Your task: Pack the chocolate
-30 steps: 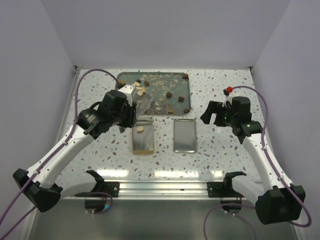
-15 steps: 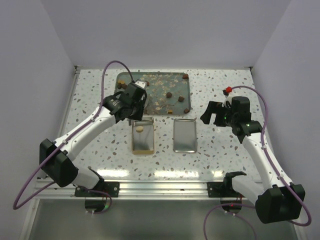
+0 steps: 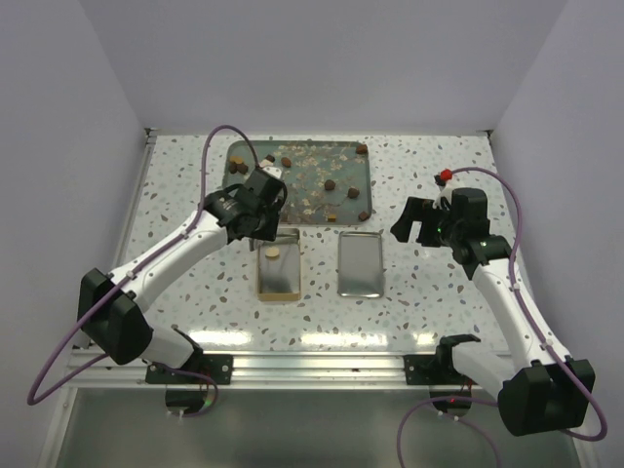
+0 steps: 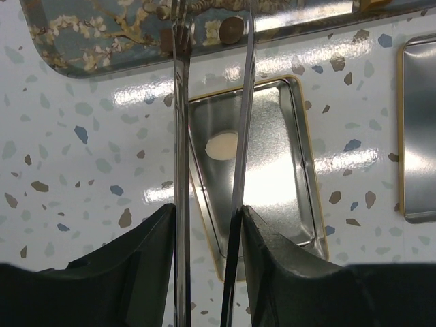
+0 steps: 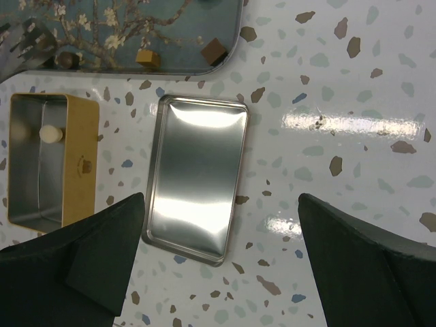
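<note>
L gripper squeezing tongs, tips at tray edge right by a dark choc; white choc in tin below the blades. R gripper spread wide, empty

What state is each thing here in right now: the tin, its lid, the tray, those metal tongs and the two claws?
tin: open, one cream chocolate inside.
lid: off, lying flat beside the tin.
tray: holds loose chocolates.
tongs: blades apart, tips over the tray.
left gripper: shut on the tongs.
right gripper: open, empty.
</note>
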Available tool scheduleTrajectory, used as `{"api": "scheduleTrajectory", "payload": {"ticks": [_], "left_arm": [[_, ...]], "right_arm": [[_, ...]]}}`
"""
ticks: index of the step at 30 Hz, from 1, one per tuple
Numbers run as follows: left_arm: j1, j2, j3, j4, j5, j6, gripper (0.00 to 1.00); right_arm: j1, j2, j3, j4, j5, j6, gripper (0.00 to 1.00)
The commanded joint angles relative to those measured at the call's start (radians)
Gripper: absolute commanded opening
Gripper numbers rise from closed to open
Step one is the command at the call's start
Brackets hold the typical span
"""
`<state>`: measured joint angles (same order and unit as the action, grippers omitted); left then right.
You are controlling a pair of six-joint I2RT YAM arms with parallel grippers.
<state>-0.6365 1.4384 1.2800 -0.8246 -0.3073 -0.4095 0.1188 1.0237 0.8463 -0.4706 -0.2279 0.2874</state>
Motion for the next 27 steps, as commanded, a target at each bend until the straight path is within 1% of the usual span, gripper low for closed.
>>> {"api": "scheduleTrajectory", "payload": {"ticks": [1, 11, 21, 27], "left_arm": [[-0.002, -0.004, -0.019, 0.045, 0.013, -0.012, 0.47], [-0.003, 0.036, -0.03, 0.081, 0.03, 0.021, 0.47], [-0.003, 0.068, -0.021, 0.036, 0.005, 0.041, 0.46], [-0.003, 0.071, -0.019, 0.035, 0.007, 0.075, 0.38]], "right_arm": [[0.004, -0.004, 0.005, 0.026, -0.021, -0.004, 0.98], [0.004, -0.01, 0.004, 0.021, -0.018, -0.005, 0.98], [0.004, -0.016, 0.005, 0.012, -0.01, -0.007, 0.98], [0.004, -0.014, 0.004, 0.012, -0.011, -0.005, 0.98]]}}
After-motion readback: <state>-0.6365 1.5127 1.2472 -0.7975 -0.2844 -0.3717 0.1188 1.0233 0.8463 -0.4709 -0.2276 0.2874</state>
